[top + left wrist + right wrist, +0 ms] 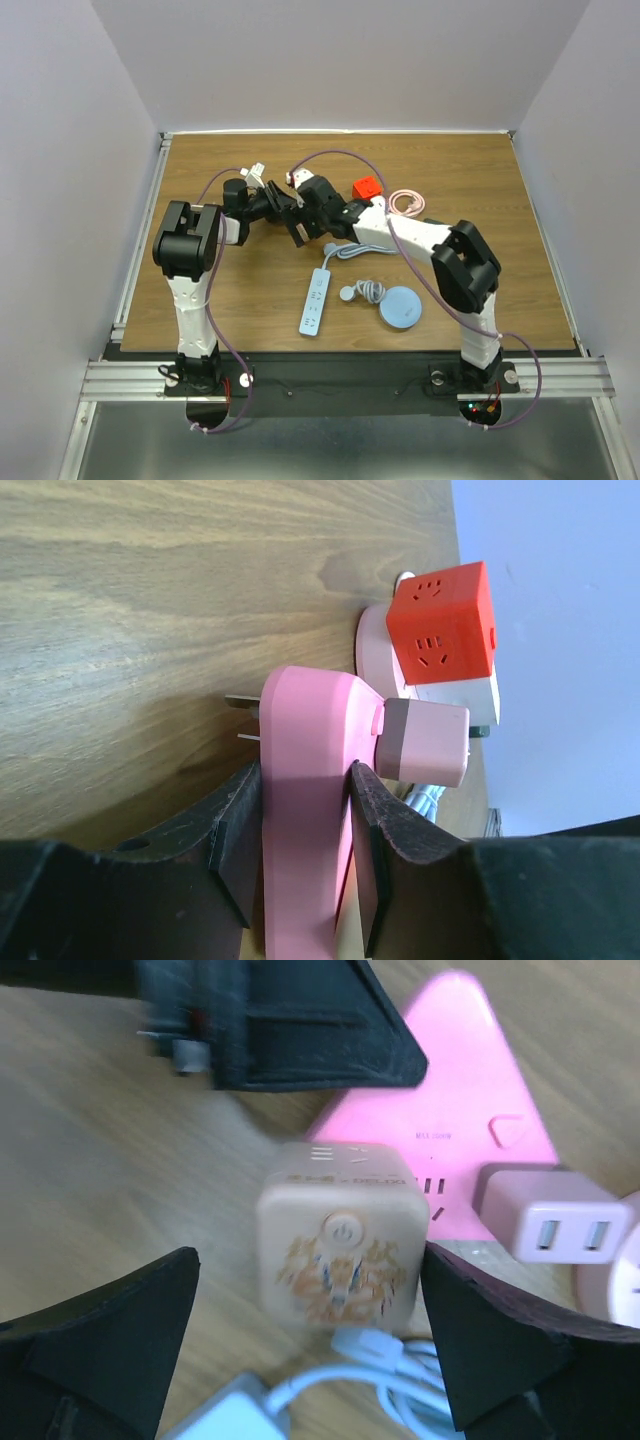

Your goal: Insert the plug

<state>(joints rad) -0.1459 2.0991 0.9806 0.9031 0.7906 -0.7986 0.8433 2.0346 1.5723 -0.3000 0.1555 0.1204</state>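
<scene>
Pink socket block [310, 710] is what your left end effector [307, 780] is pinching flat between both fingers. It's held up off the desk [130, 600], around 10 o'clock from the desk's middle in the top view. Your right end effector [310, 1265] is spread wide around the peach cube plug [340, 1250], with a clear gap on one side and the other finger just beside it, so it's gripping nothing. The cube plug sits up against the block's face, next to a pink USB charger [548, 1223] already plugged in there. To me the insertion looks done or nearly so, but I can't tell if it's pushed fully home, since the joint is hidden behind the cube. What's left, I'd guess: check the seating, maybe one more push, then back off. The cube's button face looks straight at the right wrist camera, so its hidden pins should point away into the block. Being a cube, it has no real long axis, and the insertion line runs roughly 1 to 7 o'clock in the top view. The block's own prongs [240, 699] stick out the far side, bare. A light blue power strip [315, 300] lies at 6 o'clock from the end effectors.
</scene>
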